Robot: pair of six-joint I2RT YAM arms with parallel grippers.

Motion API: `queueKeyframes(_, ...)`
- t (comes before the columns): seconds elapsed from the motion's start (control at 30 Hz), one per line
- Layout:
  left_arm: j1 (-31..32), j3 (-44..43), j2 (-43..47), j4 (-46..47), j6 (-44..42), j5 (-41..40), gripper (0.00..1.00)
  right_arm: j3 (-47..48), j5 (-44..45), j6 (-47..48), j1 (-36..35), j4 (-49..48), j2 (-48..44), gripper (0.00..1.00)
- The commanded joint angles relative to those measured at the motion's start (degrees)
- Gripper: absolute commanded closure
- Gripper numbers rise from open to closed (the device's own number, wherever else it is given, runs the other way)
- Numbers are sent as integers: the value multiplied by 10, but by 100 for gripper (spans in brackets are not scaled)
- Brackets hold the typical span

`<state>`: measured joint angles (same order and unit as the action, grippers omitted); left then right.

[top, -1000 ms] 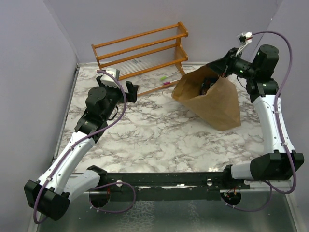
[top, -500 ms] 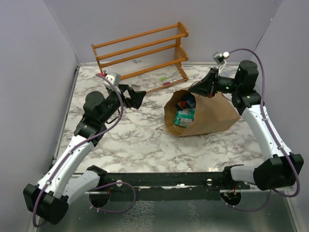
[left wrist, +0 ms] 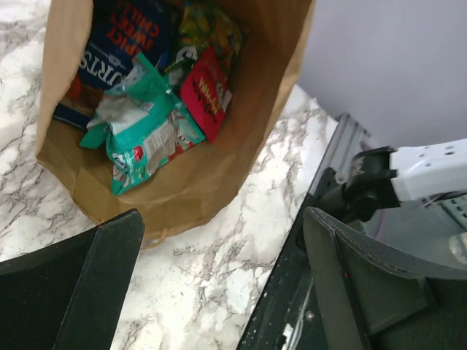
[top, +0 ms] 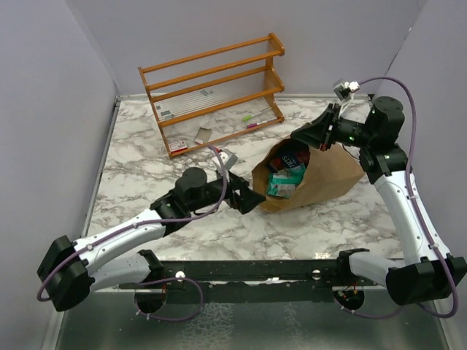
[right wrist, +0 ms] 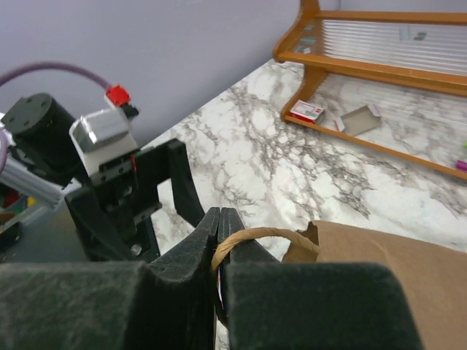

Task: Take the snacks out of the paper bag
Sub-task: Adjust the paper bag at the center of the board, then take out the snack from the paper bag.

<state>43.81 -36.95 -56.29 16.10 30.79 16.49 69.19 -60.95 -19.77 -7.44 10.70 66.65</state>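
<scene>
Snacks (left wrist: 142, 135) sit in paper bag (top: 328, 175); L gripper (top: 252, 198) apart at mouth, R gripper (right wrist: 219, 219) clamps handle (right wrist: 257, 233), rack (top: 211, 71) behind.

On the right half of the table (top: 306, 226) lies the paper bag (top: 325, 175), on its side, mouth facing left. Just inside the mouth — the snacks (top: 283, 175). The left gripper (top: 248, 198) sits just left of the mouth, the right gripper (top: 312, 136) at the bag's far rim. At the far edge, left of the bag, stands the rack (top: 211, 80) — two small boxes (top: 202, 134) at its foot.
</scene>
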Motion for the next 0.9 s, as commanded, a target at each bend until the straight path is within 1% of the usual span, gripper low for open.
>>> queueKeyframes(0.0, 91, -43, -92, -1, -20, -117, 10, 11, 73, 30, -1, 32, -48, 98)
queueKeyframes(0.13, 128, -87, -180, -17, -34, -161, 21, 7, 120, 41, -1, 52, -72, 98)
queueKeyframes(0.27, 161, -122, -242, -30, -59, -223, 30, -2, 131, 40, -1, 52, -89, 98)
queueKeyframes(0.37, 166, -155, -278, -55, -63, -282, 40, -9, 133, 40, -1, 47, -101, 98)
queueKeyframes(0.43, 167, -168, -297, -61, -69, -298, 46, -9, 139, 43, -1, 50, -106, 98)
queueKeyframes(0.5, 173, -174, -315, -54, -72, -306, 49, -10, 142, 45, -1, 53, -110, 98)
queueKeyframes(0.57, 186, -179, -332, -45, -76, -324, 51, -13, 137, 42, -1, 47, -113, 98)
queueKeyframes(0.67, 213, -197, -363, -52, -86, -377, 52, -14, 133, 41, -1, 44, -113, 98)
queueKeyframes(0.77, 217, -220, -395, -84, -76, -423, 45, -12, 134, 42, -1, 44, -116, 98)
queueKeyframes(0.87, 218, -226, -406, -95, -72, -458, 39, -12, 133, 43, -1, 44, -117, 98)
